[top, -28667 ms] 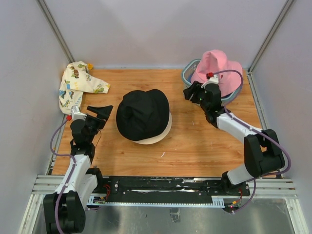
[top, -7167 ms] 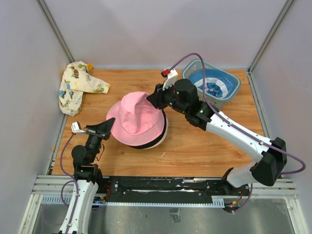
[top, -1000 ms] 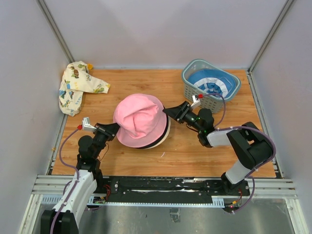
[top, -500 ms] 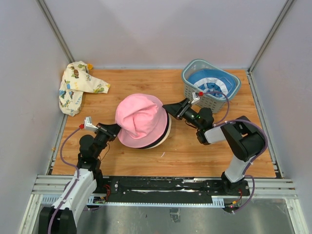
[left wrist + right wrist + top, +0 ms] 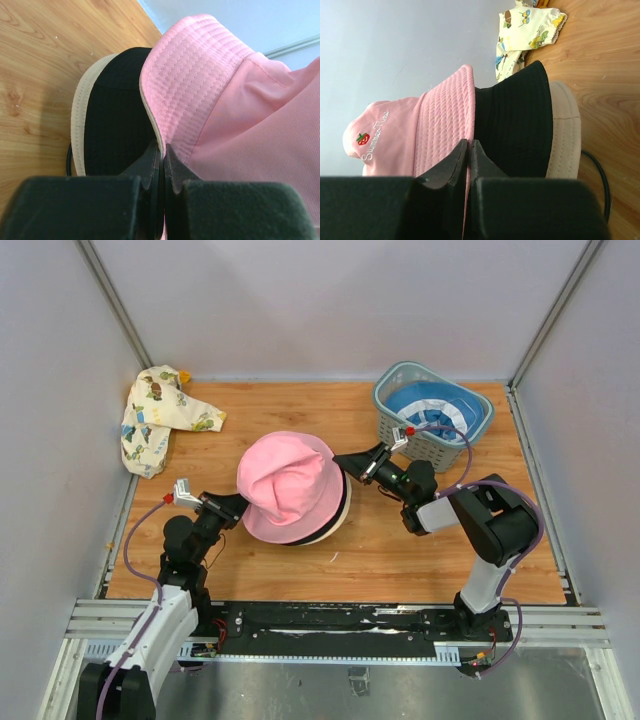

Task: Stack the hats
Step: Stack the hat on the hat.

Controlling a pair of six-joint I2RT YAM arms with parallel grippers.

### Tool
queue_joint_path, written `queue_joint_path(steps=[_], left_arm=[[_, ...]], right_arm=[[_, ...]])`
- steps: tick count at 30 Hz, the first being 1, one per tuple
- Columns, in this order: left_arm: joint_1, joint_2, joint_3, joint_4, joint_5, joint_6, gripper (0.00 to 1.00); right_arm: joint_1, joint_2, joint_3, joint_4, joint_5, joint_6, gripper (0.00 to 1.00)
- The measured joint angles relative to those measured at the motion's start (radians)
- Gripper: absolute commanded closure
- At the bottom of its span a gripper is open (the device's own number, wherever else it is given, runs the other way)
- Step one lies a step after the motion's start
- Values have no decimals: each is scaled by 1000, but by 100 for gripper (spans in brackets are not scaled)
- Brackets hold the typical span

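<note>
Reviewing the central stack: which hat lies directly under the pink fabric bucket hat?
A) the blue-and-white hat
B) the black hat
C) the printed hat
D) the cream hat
B: in both wrist views the black hat shows right beneath the brim of the pink fabric bucket hat, with the cream hat lowest.

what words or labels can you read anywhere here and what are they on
"Summer Time": white script stitched on the pink hat, beside a small strawberry, seen in the right wrist view.
No other text can be read in any view.
</note>
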Motion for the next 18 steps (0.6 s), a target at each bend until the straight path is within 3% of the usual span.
queue_joint_path(steps=[18], left_arm=[[-7,-174,13,-159,-89,-6,97]], right_arm=[[-18,-48,-90,-49,28,-77,99]])
